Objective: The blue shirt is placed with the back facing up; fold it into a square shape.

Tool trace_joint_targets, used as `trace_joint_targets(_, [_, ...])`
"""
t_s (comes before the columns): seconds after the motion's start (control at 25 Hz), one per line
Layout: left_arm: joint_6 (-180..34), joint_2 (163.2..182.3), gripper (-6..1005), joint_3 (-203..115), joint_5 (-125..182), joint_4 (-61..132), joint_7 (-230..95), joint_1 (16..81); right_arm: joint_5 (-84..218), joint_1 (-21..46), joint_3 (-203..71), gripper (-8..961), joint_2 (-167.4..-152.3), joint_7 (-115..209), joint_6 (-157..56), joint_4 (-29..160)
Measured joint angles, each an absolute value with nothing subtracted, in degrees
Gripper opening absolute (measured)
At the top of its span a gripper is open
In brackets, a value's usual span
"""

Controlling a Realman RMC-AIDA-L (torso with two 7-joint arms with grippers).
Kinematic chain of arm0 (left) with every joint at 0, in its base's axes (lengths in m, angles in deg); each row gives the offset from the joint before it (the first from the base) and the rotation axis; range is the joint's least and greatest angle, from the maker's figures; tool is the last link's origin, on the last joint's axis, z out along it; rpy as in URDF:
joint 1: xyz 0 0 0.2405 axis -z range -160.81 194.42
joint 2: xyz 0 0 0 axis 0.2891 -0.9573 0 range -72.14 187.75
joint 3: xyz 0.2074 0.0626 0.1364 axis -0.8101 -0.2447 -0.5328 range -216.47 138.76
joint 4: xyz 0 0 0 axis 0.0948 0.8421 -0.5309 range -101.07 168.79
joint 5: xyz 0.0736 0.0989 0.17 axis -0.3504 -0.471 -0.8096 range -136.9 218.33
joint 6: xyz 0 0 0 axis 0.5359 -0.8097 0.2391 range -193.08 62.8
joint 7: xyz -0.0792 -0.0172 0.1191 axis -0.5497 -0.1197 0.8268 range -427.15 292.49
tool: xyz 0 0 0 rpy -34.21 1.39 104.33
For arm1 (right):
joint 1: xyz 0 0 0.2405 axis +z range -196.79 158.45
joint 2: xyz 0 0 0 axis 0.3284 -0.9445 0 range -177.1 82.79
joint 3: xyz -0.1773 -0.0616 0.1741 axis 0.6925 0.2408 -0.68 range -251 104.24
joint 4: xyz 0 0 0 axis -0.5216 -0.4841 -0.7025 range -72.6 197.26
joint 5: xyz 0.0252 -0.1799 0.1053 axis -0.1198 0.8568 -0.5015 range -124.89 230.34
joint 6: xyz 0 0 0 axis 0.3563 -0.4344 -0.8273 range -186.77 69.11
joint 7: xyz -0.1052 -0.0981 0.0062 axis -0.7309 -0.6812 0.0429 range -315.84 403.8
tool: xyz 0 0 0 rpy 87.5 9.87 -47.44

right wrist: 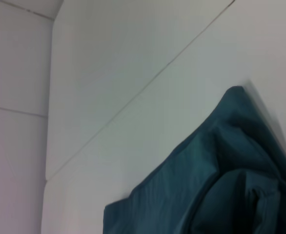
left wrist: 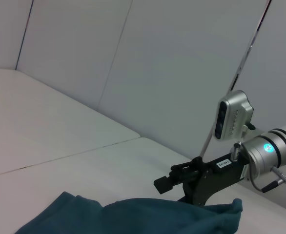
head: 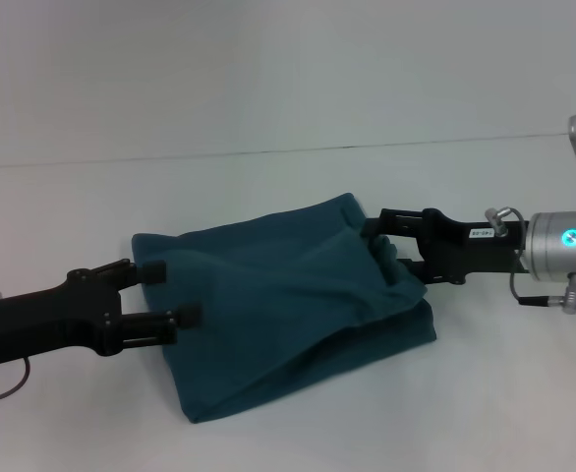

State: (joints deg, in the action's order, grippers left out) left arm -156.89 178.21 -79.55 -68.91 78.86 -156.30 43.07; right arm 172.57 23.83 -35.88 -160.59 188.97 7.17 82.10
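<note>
Nearest us, the left gripper has its jaws spread, one finger hovering above the near left edge of the blue shirt and the other over its left corner, gripping nothing. The shirt lies bunched and partly folded at the centre of the white surface, and farther off the right gripper has its jaws open around the raised right edge. We judge a fold is in progress; next, grip that edge, carry it across and lay it flat.

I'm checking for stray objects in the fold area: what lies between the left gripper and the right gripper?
Only the blue shirt itself, bunched on the table, spans from the left gripper to the right gripper; the head view shows this.
</note>
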Motion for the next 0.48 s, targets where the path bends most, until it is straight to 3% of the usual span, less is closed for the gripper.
trace_joint_targets(0.48, [-156.9, 177.89, 951, -78.86, -68.98, 78.86, -155.74, 43.44, 171.89, 25.49, -36.06, 921, -162.17, 190.26, 3.09, 81.37])
